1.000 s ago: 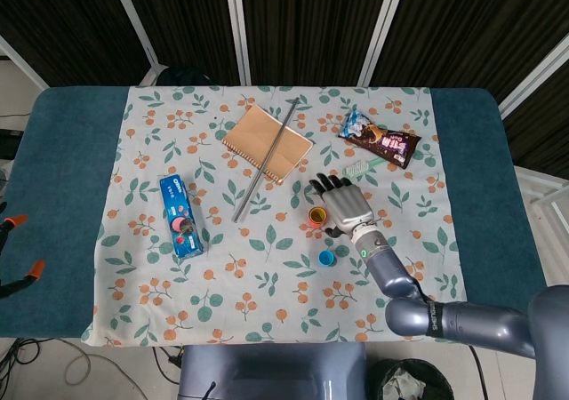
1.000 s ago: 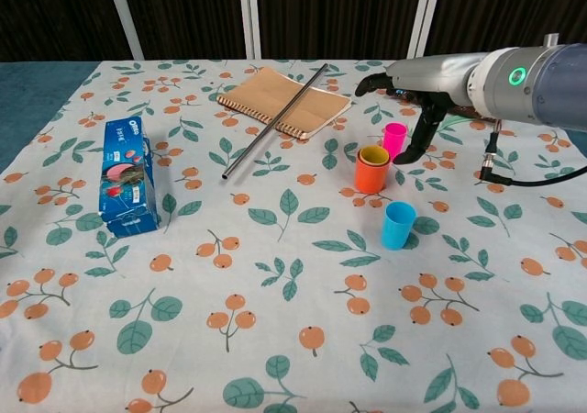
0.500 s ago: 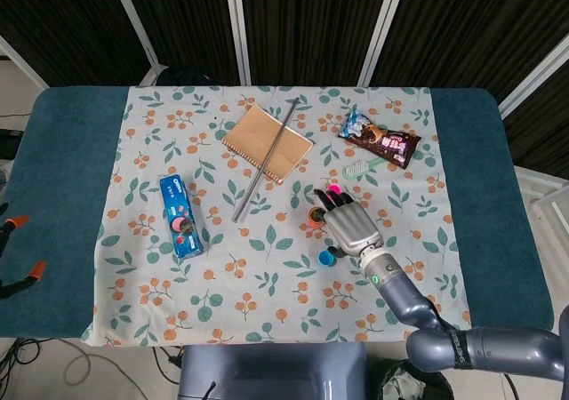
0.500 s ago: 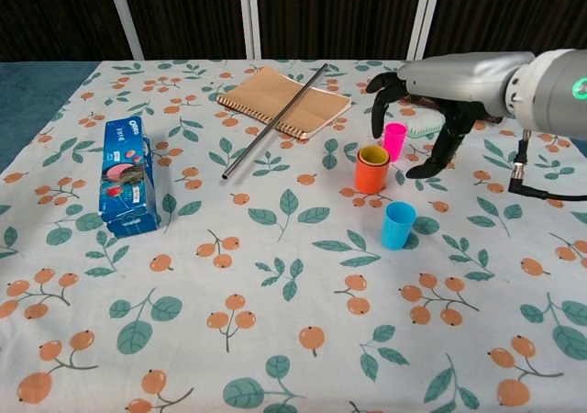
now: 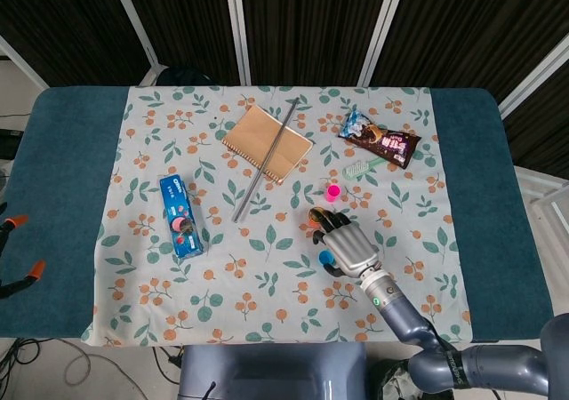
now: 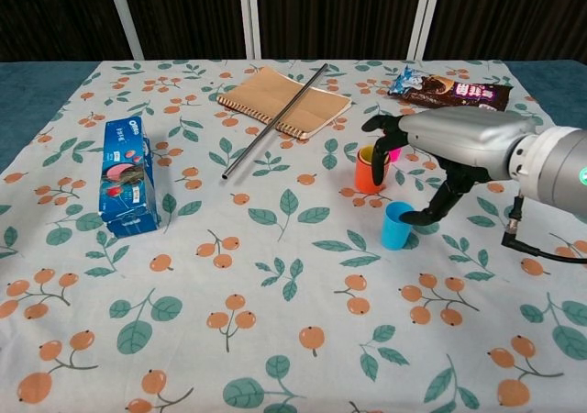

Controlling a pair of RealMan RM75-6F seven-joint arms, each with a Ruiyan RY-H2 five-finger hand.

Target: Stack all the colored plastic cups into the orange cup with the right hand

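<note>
The blue rectangular cardboard biscuit box (image 6: 125, 176) carries the brand name "OREO" in white letters on its top face. Print on the dark snack wrapper (image 6: 447, 89) is illegible.

i work in what looks like a lab or test studio, not a home: my table (image 5: 53, 178) is padded in teal and spread with a leaf-and-berry cloth (image 5: 160, 302), and black curtains (image 5: 302, 27) hung between pale metal posts (image 5: 233, 27) wall off the back. cables (image 5: 36, 360) trail on the bare floor at one side, beside my own orange-tipped left gripper.
</note>
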